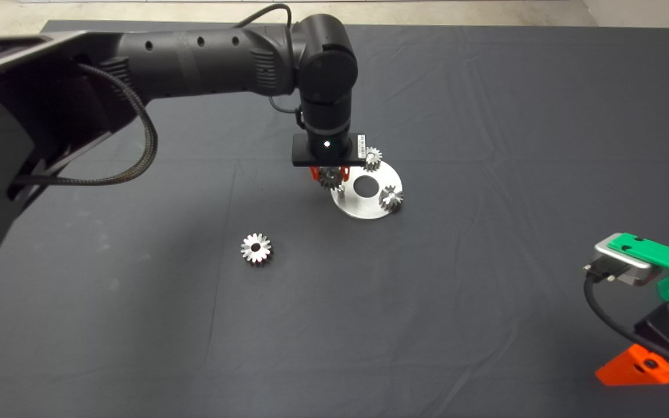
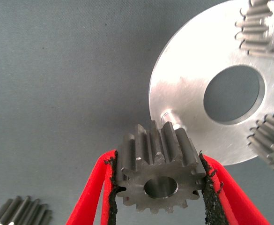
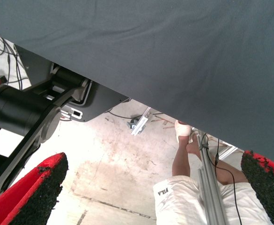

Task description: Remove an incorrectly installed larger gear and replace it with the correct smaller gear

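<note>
My left gripper (image 1: 328, 173) is shut on a smaller gear (image 2: 160, 173), a silvery spur gear with short teeth, its red fingers (image 2: 97, 187) pinching it at both sides. It hangs just above the near-left rim of a round steel plate (image 1: 358, 206), close to a bare peg (image 2: 167, 115). Two matching small gears (image 1: 373, 158) (image 1: 391, 198) sit on the plate around its centre hole. The larger gear (image 1: 256, 248), wider with long pointed teeth, lies flat on the mat to the front left; its teeth (image 2: 19, 213) show at the edge of the left wrist view.
My right gripper (image 1: 636, 366) is parked at the lower right edge of the mat, open; its wrist view shows the mat's edge, the floor and a person's legs (image 3: 188, 159). The left arm (image 1: 207, 58) reaches across the mat's back left.
</note>
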